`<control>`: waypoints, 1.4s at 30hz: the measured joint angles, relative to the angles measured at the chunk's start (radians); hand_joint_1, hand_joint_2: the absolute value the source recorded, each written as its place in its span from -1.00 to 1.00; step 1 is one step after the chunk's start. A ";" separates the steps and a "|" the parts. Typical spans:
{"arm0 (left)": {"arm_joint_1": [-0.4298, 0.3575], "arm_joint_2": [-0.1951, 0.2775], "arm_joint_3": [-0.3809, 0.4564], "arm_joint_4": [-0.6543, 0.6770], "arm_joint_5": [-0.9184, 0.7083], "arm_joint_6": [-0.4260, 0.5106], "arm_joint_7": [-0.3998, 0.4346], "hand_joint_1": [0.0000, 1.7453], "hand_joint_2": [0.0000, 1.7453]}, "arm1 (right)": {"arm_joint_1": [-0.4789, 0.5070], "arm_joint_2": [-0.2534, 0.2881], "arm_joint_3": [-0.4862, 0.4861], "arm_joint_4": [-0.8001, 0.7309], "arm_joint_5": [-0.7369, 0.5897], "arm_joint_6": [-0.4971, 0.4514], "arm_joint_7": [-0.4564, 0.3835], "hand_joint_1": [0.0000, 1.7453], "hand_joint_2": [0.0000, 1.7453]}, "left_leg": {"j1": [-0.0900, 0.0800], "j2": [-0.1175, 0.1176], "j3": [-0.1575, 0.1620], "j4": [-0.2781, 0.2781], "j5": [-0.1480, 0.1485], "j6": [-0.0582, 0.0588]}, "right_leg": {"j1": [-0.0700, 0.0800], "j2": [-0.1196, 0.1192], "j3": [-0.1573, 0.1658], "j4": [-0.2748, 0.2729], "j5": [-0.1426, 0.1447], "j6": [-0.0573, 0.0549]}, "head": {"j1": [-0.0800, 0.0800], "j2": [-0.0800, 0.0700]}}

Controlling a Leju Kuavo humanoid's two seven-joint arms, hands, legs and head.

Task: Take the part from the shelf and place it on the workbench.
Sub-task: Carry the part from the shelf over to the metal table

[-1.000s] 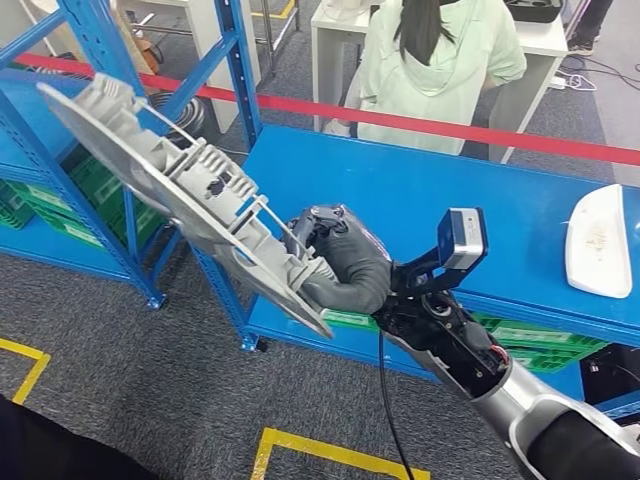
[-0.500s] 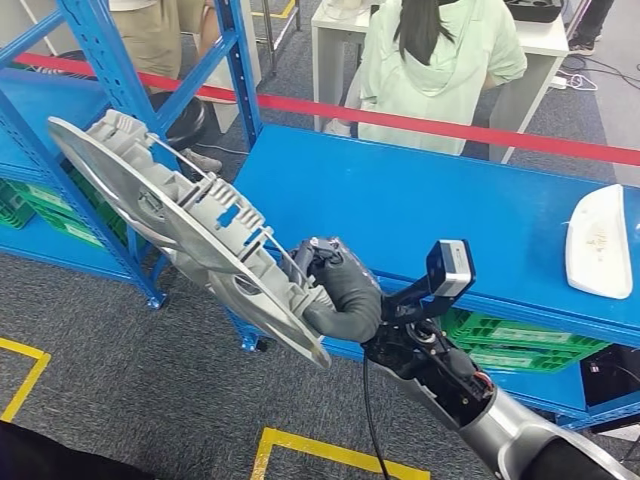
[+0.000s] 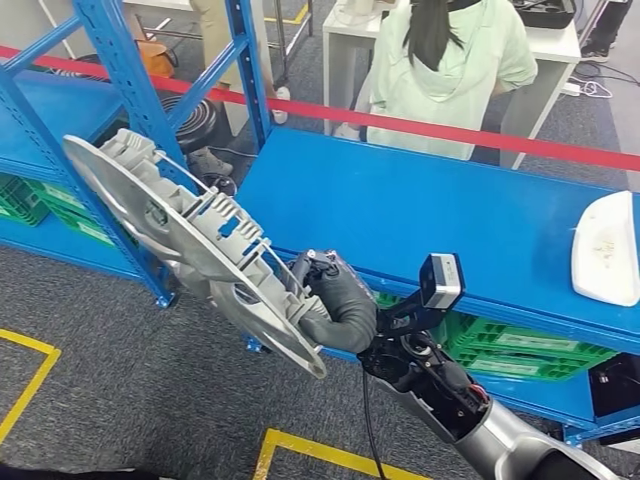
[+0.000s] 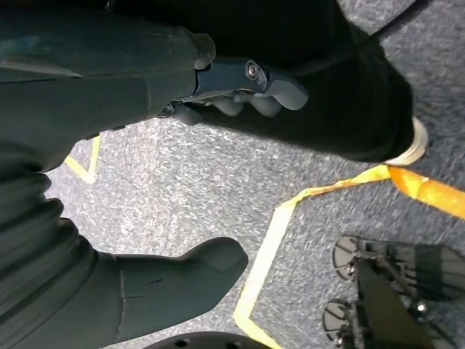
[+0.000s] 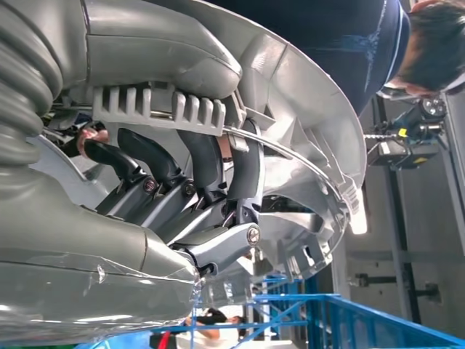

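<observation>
— Swinging lower now, isn't it? Against the workbench (image 3: 453,215), the part (image 3: 189,240) has dropped and drifted toward the near front edge over the last second, and the right hand (image 3: 336,305) has come down with it.

— Agreed, though some of that may be the camera shifting. My guess is the carry is well along, with only the set-down left.

— Where does the part sit exactly?

— Off the workbench's left front corner, out over the floor, tilted, with its far end in front of the shelf (image 3: 136,90) upright. It is touching nothing but the hand.

— And the grasp?

— The right hand is clenched round the part's near end; in the right wrist view the fingers (image 5: 203,156) hook over its ribbed rim.

— The left hand (image 4: 137,283)?

— Hanging over the floor, fingers apart, holding nothing.

— Anything on the workbench?

— 1 white tray (image 3: 604,250) at the far right end, well apart.
</observation>
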 joint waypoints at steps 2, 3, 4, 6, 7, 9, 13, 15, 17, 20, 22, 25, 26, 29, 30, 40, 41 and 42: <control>0.004 0.000 0.000 0.000 -0.001 0.000 -0.002 -1.00 1.00 | 0.000 0.001 0.000 0.000 0.001 -0.001 0.000 1.00 1.00 | 0.002 0.001 0.000 -0.002 0.004 -0.003 | 0.002 0.001 0.000 0.000 0.003 -0.004 | -0.002 0.000; 0.005 0.000 0.000 0.000 -0.001 0.000 -0.002 -1.00 1.00 | 0.001 0.002 0.000 0.000 0.001 -0.002 0.000 1.00 1.00 | 0.002 0.002 0.000 -0.003 0.006 -0.004 | 0.002 0.002 -0.001 0.000 0.004 -0.006 | -0.003 0.000; 0.005 0.000 0.000 0.000 -0.001 0.000 -0.002 -1.00 1.00 | 0.001 0.002 0.000 0.000 0.001 -0.003 0.000 1.00 1.00 | 0.002 0.003 0.000 -0.004 0.010 -0.007 | 0.003 0.003 -0.002 0.000 0.005 -0.007 | -0.003 0.000; 0.005 0.000 0.000 0.000 -0.001 0.000 -0.004 -1.00 1.00 | 0.002 0.002 0.000 0.000 0.001 -0.004 0.000 1.00 1.00 | 0.003 0.005 0.000 -0.005 0.015 -0.012 | 0.003 0.005 -0.003 0.001 0.007 -0.009 | -0.004 0.000; 0.005 0.000 0.000 0.000 -0.001 0.000 -0.004 -1.00 1.00 | 0.002 0.002 0.000 0.000 0.001 -0.004 0.000 1.00 1.00 | 0.003 0.005 0.000 -0.005 0.016 -0.015 | 0.003 0.006 -0.003 0.001 0.007 -0.009 | -0.004 0.000; 0.005 0.000 0.000 0.000 -0.001 0.000 -0.005 -1.00 1.00 | 0.002 0.002 0.000 0.000 0.001 -0.005 0.000 1.00 1.00 | 0.004 0.006 0.000 -0.005 0.016 -0.015 | 0.003 0.007 -0.004 0.001 0.007 -0.009 | -0.005 0.000; 0.005 0.000 0.000 0.000 -0.001 0.000 -0.007 -1.00 1.00 | 0.003 0.002 0.000 0.000 0.001 -0.008 0.000 1.00 1.00 | 0.004 0.007 0.000 -0.005 0.014 -0.014 | 0.003 0.008 -0.004 0.001 0.005 -0.009 | -0.005 0.000; 0.005 0.000 0.000 0.000 -0.002 0.000 -0.008 -1.00 1.00 | 0.003 0.003 0.000 0.000 0.001 -0.010 0.000 1.00 1.00 | 0.004 0.007 0.000 -0.005 0.013 -0.014 | 0.003 0.008 -0.004 0.001 0.004 -0.010 | -0.005 0.000; 0.005 0.000 0.000 0.000 -0.004 0.000 -0.008 -1.00 1.00 | 0.003 0.003 0.000 0.000 0.001 -0.011 0.000 1.00 1.00 | 0.004 0.007 0.000 -0.005 0.012 -0.014 | 0.003 0.008 -0.004 0.001 0.003 -0.009 | -0.004 0.000; 0.005 0.000 0.000 0.000 -0.006 0.000 -0.007 -1.00 1.00 | 0.003 0.003 0.000 0.000 0.001 -0.013 0.000 1.00 1.00 | 0.004 0.007 0.000 -0.005 0.011 -0.014 | 0.002 0.008 -0.004 0.001 0.003 -0.009 | -0.005 0.000; 0.005 0.000 0.000 0.000 -0.006 0.000 -0.005 -1.00 1.00 | 0.003 0.003 0.000 0.000 0.001 -0.013 0.000 1.00 1.00 | 0.004 0.007 0.000 -0.005 0.011 -0.014 | 0.002 0.008 -0.004 0.001 0.002 -0.009 | -0.005 0.000; 0.005 0.000 0.000 0.000 -0.007 0.000 -0.002 -1.00 1.00 | 0.004 0.003 0.000 0.001 0.001 -0.013 0.000 1.00 1.00 | 0.004 0.007 0.000 -0.005 0.011 -0.014 | 0.002 0.008 -0.004 0.001 0.002 -0.008 | -0.005 0.000; 0.005 0.000 0.000 0.000 -0.007 0.000 -0.001 -1.00 1.00 | 0.004 0.003 0.000 0.000 0.000 -0.013 0.000 1.00 1.00 | 0.004 0.007 0.000 -0.005 0.011 -0.014 | 0.002 0.008 -0.004 0.001 0.002 -0.008 | -0.005 0.000; 0.005 0.000 0.000 0.000 -0.008 0.000 0.001 -1.00 1.00 | 0.005 0.003 0.000 0.000 -0.001 -0.013 0.000 1.00 1.00 | 0.004 0.007 0.000 -0.005 0.011 -0.014 | 0.002 0.008 -0.004 0.001 0.002 -0.008 | -0.005 0.000; 0.005 0.000 0.000 0.000 -0.008 0.000 0.002 -1.00 1.00 | 0.005 0.003 0.000 0.001 -0.001 -0.013 0.000 1.00 1.00 | 0.004 0.007 0.000 -0.005 0.011 -0.014 | 0.002 0.008 -0.004 0.001 0.002 -0.008 | -0.005 0.000; 0.005 0.000 0.000 0.000 -0.008 0.000 0.006 -1.00 1.00 | 0.005 0.003 0.000 0.004 -0.012 -0.010 0.005 1.00 1.00 | 0.004 0.007 0.000 -0.005 0.011 -0.014 | 0.002 0.008 -0.004 0.001 0.002 -0.008 | -0.005 0.000; 0.005 0.000 0.000 0.000 -0.008 0.000 0.006 -1.00 1.00 | 0.005 0.003 0.000 0.005 -0.015 -0.010 0.005 1.00 1.00 | 0.004 0.007 0.000 -0.005 0.011 -0.014 | 0.002 0.008 -0.004 0.001 0.002 -0.008 | -0.005 0.000; 0.005 0.000 0.000 0.000 -0.008 0.000 0.006 -1.00 1.00 | 0.005 0.003 0.000 0.005 -0.017 -0.010 0.006 1.00 1.00 | 0.004 0.007 0.000 -0.005 0.011 -0.014 | 0.002 0.008 -0.004 0.001 0.002 -0.008 | -0.005 0.000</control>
